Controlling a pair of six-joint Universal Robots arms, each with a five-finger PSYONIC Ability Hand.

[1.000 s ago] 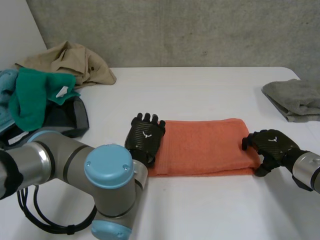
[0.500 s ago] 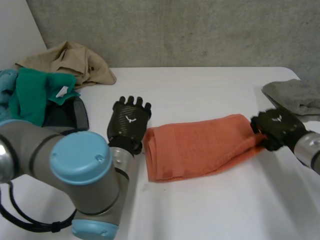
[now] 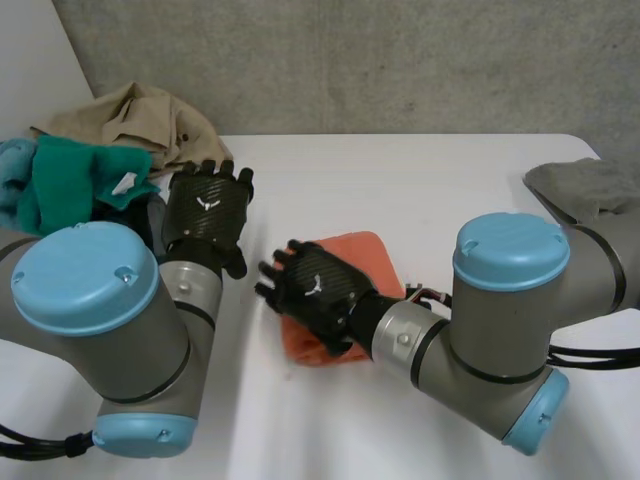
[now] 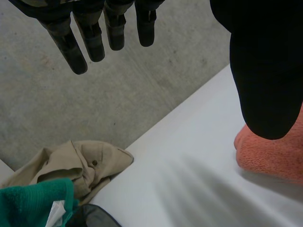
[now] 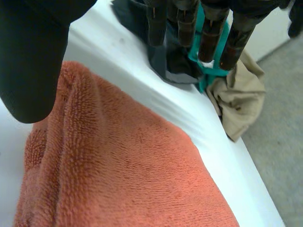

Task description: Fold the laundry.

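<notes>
The flat white bench (image 3: 430,180) runs back to a rough grey concrete wall. 2 arms of smooth grey tube with glossy light-blue caps come in over it, the left arm (image 3: 90,330) beside the laundry heap and the right arm (image 3: 510,300) bent across the front. At the bench's left end lies a loose heap: a crumpled tan garment (image 3: 140,115) with a button, a fuzzy green cloth (image 3: 65,185) with a white tag, and a dark limp piece (image 3: 150,215) beneath them. A soft grey cloth (image 3: 585,185) lies folded at the far right edge. The orange terry towel (image 3: 365,255), folded into a thick rounded-edged pad with a nubby looped pile, lies near the middle of the bench. The right hand (image 3: 315,290) hovers just above its left part, fingers (image 5: 208,38) straight and spread past the edge, gripping nothing. The left hand (image 3: 205,210) hangs above the bench between heap and towel, its fingers (image 4: 94,40) straight and empty.
</notes>
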